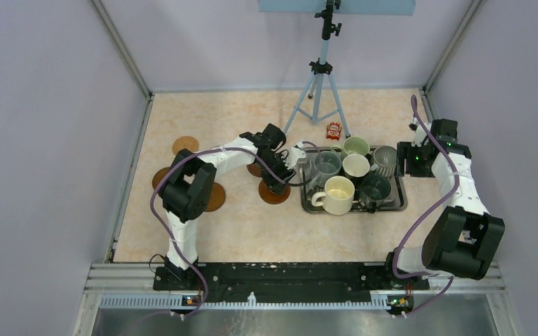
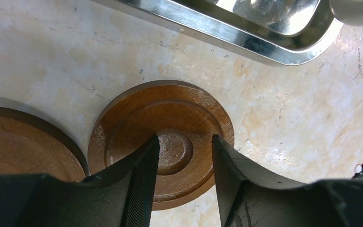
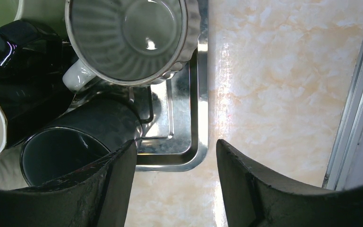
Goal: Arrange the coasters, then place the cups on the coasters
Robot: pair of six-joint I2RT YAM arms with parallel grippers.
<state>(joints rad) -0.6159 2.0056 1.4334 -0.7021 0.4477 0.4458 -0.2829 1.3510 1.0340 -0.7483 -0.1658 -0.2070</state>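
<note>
While the left jaws hang released just above a flat round reddish-brown wooden coaster (image 2: 170, 106), parted either side of its raised centre and grasping nothing, I see that disc lying flat on the pale marbled worktop (image 2: 52, 61), near the corner of the rectangular steel tray (image 2: 246, 43); a second brown coaster (image 2: 19, 142) lies just beside it, though I cannot tell whether the two touch; from above, three more round brown coasters sit apart to the left, a far coaster (image 1: 185, 145), an edge coaster (image 1: 160, 176) and a near coaster (image 1: 216, 197) partly under the left arm; all six cups stand crowded in the tray: the pale green mug (image 1: 356, 145), grey-blue mug (image 1: 327, 162), white mug (image 1: 355, 166), ribbed grey mug (image 1: 384, 158), dark teal-grey mug (image 1: 375, 185) and large cream mug (image 1: 338, 192); the right jaws are likewise released and empty, poised over the tray's right-hand corner, one finger just beside the dark teal-grey mug.
</note>
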